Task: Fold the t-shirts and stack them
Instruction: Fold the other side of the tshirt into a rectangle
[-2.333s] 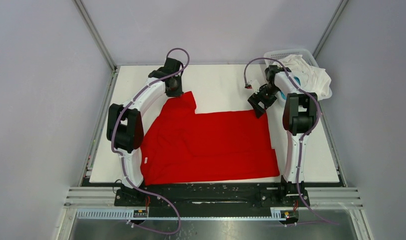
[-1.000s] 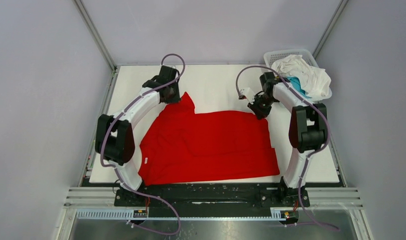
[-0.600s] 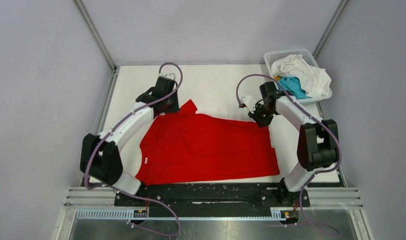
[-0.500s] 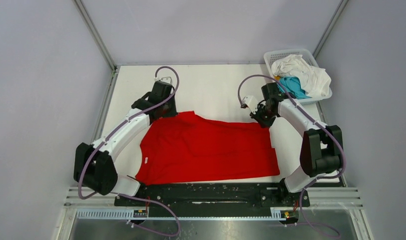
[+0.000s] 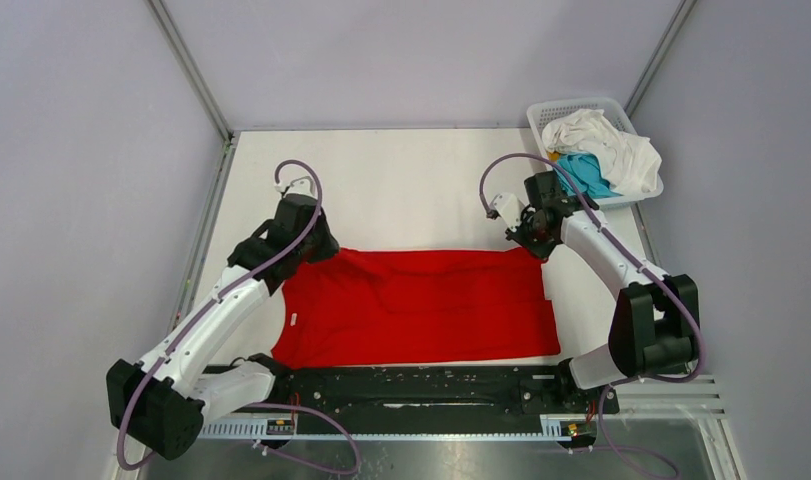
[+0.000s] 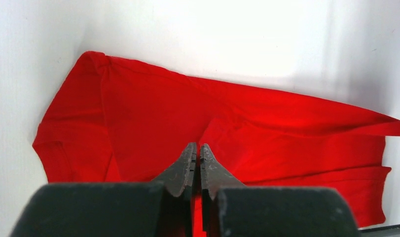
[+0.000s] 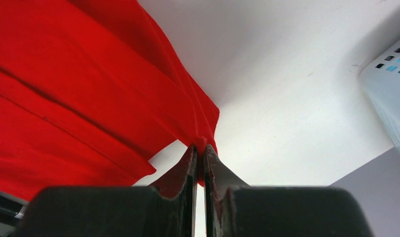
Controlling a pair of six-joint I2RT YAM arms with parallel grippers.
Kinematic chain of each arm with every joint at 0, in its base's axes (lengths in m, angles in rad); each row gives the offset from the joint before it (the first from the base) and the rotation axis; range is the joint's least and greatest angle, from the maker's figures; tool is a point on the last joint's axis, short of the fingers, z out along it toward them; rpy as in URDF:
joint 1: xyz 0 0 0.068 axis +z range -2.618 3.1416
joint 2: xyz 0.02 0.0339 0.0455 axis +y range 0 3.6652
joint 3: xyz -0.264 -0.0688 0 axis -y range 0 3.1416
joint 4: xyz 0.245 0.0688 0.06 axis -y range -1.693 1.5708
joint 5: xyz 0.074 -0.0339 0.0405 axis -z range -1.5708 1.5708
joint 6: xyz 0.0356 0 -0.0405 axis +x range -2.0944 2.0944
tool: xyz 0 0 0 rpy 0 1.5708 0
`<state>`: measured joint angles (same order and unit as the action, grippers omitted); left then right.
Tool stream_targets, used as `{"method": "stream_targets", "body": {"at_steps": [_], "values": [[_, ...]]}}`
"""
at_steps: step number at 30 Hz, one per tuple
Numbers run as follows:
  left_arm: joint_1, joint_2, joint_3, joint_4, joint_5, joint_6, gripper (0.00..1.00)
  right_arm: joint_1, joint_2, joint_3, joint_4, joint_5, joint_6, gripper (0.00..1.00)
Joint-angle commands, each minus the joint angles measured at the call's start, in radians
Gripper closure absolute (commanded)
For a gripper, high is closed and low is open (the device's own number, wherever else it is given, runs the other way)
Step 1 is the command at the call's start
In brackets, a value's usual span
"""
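- Step in hand, as I read it: the first fold of the red t-shirt (image 5: 421,305), with its far edge picked up at both ends.
- Shirt position: a wide band across the near half of the white surface (image 5: 411,180). The near hem lies close to the arm bases, and the far edge is raised at the two corners.
- Left tool (image 6: 198,150): fingers pressed together with almost no gap. Red cloth rises to the tips and shows between them, so I take it as clamped on the far-left corner.
- Right tool (image 7: 200,150): fingers likewise closed, with a bunched peak of red cloth pinched at the tips. This is the far-right corner.
- Next move, my judgement: carry both corners level toward the near hem, keeping the edge taut between them. Lower until edge meets edge, then let go with both at once. If one side goes ahead of the other, the fold will skew.
- Slack wrinkles run along the middle of the cloth and may need smoothing after the drop.
- Count, t-shirts: one red on the surface. One white t-shirt (image 5: 606,140) and one teal t-shirt (image 5: 581,172) are heaped in the basket. Cannot tell whether more lie under them.
- Count, other: one white lattice basket (image 5: 543,110) at the far right corner, two arms, two tools.
- No folded stack is visible; the task looks to be at an early stage.
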<state>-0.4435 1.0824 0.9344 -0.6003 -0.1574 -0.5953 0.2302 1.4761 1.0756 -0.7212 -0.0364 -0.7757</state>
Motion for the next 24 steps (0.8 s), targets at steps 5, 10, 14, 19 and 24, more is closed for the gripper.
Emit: {"method": "stream_targets", "body": {"at_steps": [5,10,14,19,24], "values": [[-0.025,-0.169,-0.052,-0.067,-0.031,-0.075,1.00,0.024,-0.043,-0.016,0.016,0.127,0.060,0.99],[-0.031,-0.237,-0.095,-0.116,-0.048,-0.113,1.00,0.043,-0.089,-0.033,0.003,0.135,0.111,0.99],[-0.030,-0.256,-0.121,-0.147,-0.067,-0.137,1.00,0.079,-0.123,-0.067,-0.017,0.138,0.184,0.99],[-0.032,-0.279,-0.135,-0.183,-0.075,-0.154,1.00,0.135,-0.175,-0.157,-0.024,0.204,0.266,0.99],[-0.031,-0.316,-0.145,-0.233,-0.082,-0.159,1.00,0.148,-0.211,-0.224,-0.019,0.249,0.326,0.97]]}}
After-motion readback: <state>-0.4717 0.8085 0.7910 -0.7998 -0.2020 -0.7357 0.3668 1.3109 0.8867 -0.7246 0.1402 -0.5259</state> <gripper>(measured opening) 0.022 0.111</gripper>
